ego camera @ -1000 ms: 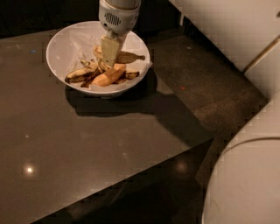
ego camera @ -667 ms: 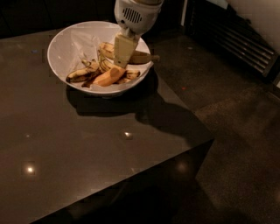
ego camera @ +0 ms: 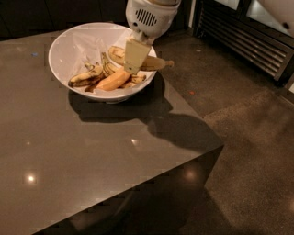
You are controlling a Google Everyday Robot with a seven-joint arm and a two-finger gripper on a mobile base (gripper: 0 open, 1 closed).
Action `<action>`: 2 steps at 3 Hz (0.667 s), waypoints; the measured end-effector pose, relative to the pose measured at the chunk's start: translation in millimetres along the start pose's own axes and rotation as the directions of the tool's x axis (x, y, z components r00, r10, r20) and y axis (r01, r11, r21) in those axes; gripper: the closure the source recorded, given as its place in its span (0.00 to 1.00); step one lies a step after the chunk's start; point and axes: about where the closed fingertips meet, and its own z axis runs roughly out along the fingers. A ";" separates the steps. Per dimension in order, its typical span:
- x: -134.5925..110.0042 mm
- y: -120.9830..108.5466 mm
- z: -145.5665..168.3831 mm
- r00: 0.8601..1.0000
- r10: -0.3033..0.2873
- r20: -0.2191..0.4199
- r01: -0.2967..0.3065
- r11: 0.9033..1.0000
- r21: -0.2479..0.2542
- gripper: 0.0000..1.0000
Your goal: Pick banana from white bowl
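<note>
Saw the gripper (ego camera: 134, 64) hanging from the top edge down into the right half of the bowl (ego camera: 64, 39), white vented housing above, pale flat tip below. Found that tip laid across the middle of the banana (ego camera: 156, 63), covering it there. Saw the gripper clenched on the banana.

Found the banana inside the bowl, toward the right rear, lying roughly crosswise, speckled yellow, dark right end poking out past the rim and over the table's right edge. Could not tell whether resting on the pile or raised off it.

Just in front of the tip, noted an orange piece (ego camera: 112, 80), smooth, slanting down to the left. Left of that, saw a dark banana (ego camera: 85, 79), heavily blackened, lying along the front wall of the bowl. Between the two, made out more peel-like scraps, too tangled to sort. Behind the fruit, saw crinkled white paper (ego camera: 89, 43) lining the back and left wall.

Found the bowl standing toward the far side of the table, close to its right edge. Noted a dark glossy top with a few small light spots. Saw a shadow (ego camera: 179, 131) thrown from the bowl's base toward that right edge. Beyond the edge, saw a speckled brown floor (ego camera: 248, 151), and at upper right a dark slatted grille (ego camera: 243, 34). In the top right corner, caught a strip of white casing (ego camera: 281, 10).
</note>
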 end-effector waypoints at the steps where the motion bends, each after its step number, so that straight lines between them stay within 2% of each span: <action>1: 28.6 36.3 -23.5 0.997 0.079 0.021 -0.079 0.997 0.012 1.00; 2: 70.3 110.0 -47.8 0.987 0.158 0.021 -0.157 0.988 -0.008 1.00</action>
